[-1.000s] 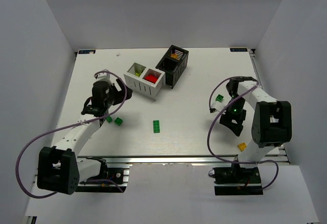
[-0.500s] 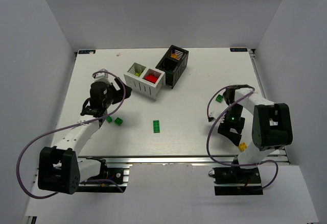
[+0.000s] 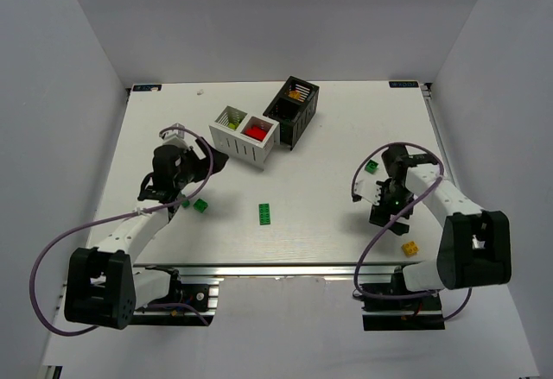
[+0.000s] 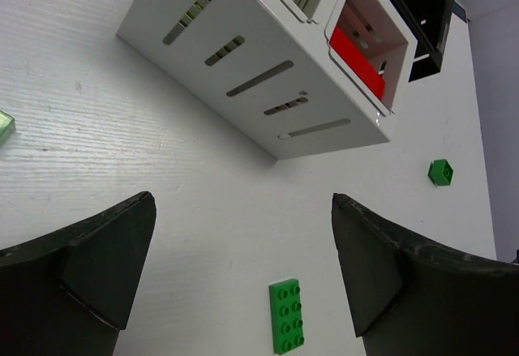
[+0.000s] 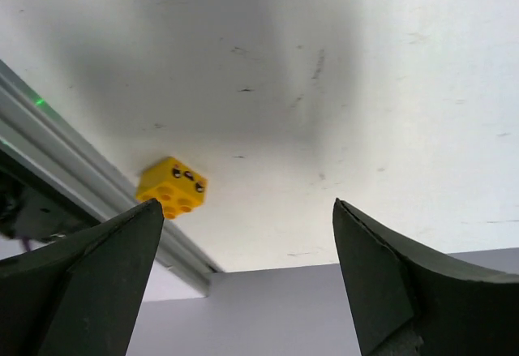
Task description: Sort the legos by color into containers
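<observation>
White container (image 3: 244, 142) far-centre — lime legos (image 3: 232, 123) left compartment, red legos (image 3: 257, 127) right; black container (image 3: 288, 113) just beside, orange-yellow legos (image 3: 298, 94) inside. Loose flat on the table: long green brick (image 3: 265, 213) centre, small green brick (image 3: 200, 205) left, green brick (image 3: 371, 167) right, yellow brick (image 3: 409, 247) near-right.

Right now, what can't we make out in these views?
- Black container: near compartment too dark in the top view; cut off by the top edge in the left wrist view.
- White container: red bricks inside too small to count from the top; lime compartment cropped by the left wrist view's top edge.
- Pale green piece: cut off by the left wrist view's left edge.
</observation>
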